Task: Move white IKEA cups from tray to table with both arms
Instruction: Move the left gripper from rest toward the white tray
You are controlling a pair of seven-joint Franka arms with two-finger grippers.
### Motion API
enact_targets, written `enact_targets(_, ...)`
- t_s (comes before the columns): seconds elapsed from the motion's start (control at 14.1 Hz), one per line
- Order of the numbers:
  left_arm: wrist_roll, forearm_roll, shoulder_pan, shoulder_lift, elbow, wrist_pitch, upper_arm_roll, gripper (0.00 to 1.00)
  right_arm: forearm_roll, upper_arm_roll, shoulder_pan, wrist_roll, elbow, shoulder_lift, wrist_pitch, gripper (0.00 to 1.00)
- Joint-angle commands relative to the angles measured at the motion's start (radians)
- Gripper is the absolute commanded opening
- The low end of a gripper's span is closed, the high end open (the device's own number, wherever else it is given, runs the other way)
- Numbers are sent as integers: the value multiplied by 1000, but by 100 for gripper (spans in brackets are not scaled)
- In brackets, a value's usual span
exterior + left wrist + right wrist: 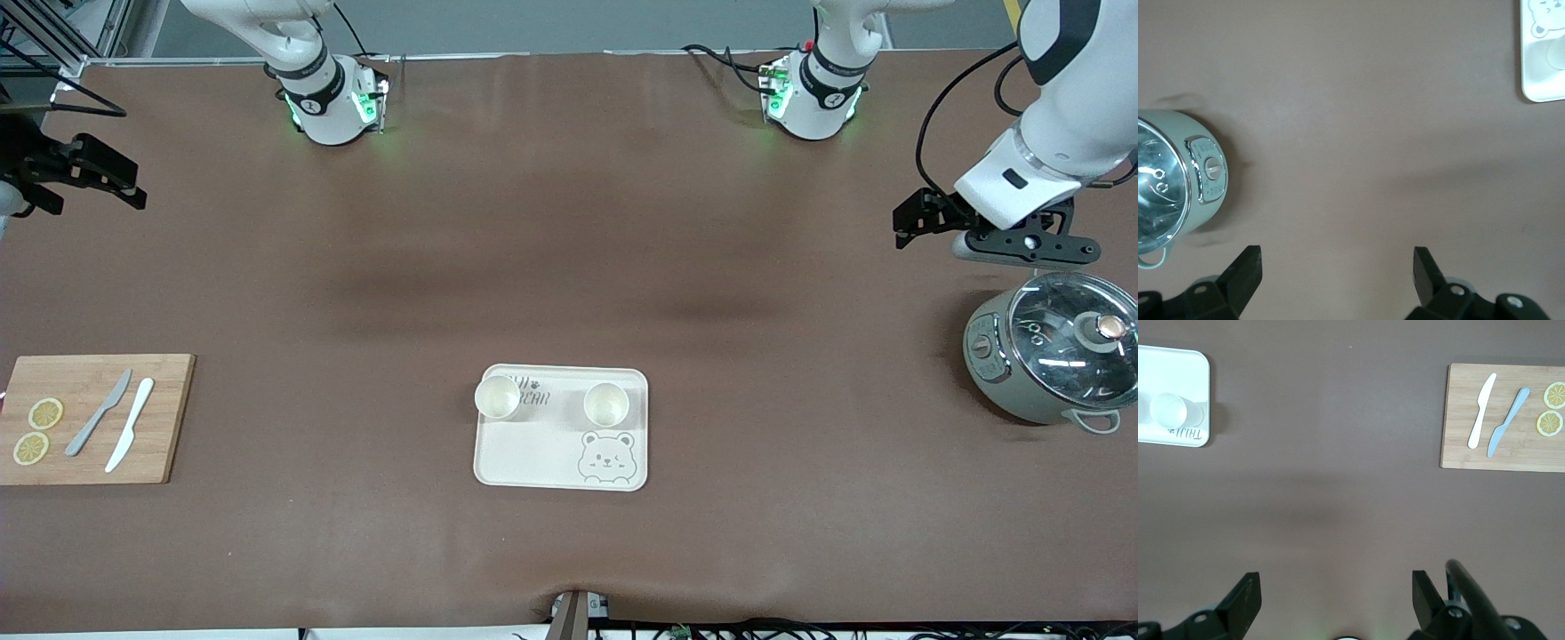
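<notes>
Two white cups stand upright side by side on a cream tray [562, 453] with a bear print, near the middle of the brown surface [569, 249]. One cup [497, 396] sits at the tray corner toward the right arm's end; the other cup [606, 404] sits toward the left arm's end, just above the bear.

The left gripper [1337, 277] hangs over bare surface beside a grey-green pot [1049, 360] with a glass lid, its jaws spread wide and holding nothing. The right gripper [1336, 599] hangs over the surface at the right arm's end, jaws likewise wide apart and empty.

A wooden cutting board [89, 418] lies at the right arm's end, carrying a grey knife [99, 425], a white knife [130, 436] and two lemon slices [37, 430].
</notes>
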Motion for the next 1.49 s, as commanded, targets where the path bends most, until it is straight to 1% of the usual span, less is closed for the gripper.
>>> enact_targets(0.0,-48,2,-3,32,44,11,-26,100,15,13,-22,-13,-13,-16,0,100)
enact_targets(0.07,-77,3,-7,55,73,8,-30,100,15,13,-22,-13,-13,-16,-1,100)
enact_targets(0.21,-122,5,-18,102,118,10,-63,100,15,13,-23,-13,-13,-16,0,100)
enact_targets(0.5,-251,20,-24,257,268,10,-144,100,15,13,-28,-13,-11,-14,3,100)
enact_targets(0.64,-286,29,-64,337,336,12,-152,100,15,13,-26,-13,-11,-11,2,100)
enact_targets(0.78,-335,64,-113,412,379,15,-154,100,15,15,-19,-13,-10,-6,12,100)
enact_targets(0.92,-373,77,-158,487,442,21,-154,100,15,15,-23,-13,-7,-6,12,100)
enact_targets(0.99,-387,78,-185,515,463,45,-152,100,15,15,-23,-13,-8,-6,12,100)
enact_targets(1.2,-407,83,-224,561,471,135,-148,100,15,15,-20,-13,-8,-5,22,100)
enact_targets(1.42,-406,94,-227,609,491,189,-152,100,15,15,-23,-13,-7,-5,20,100)
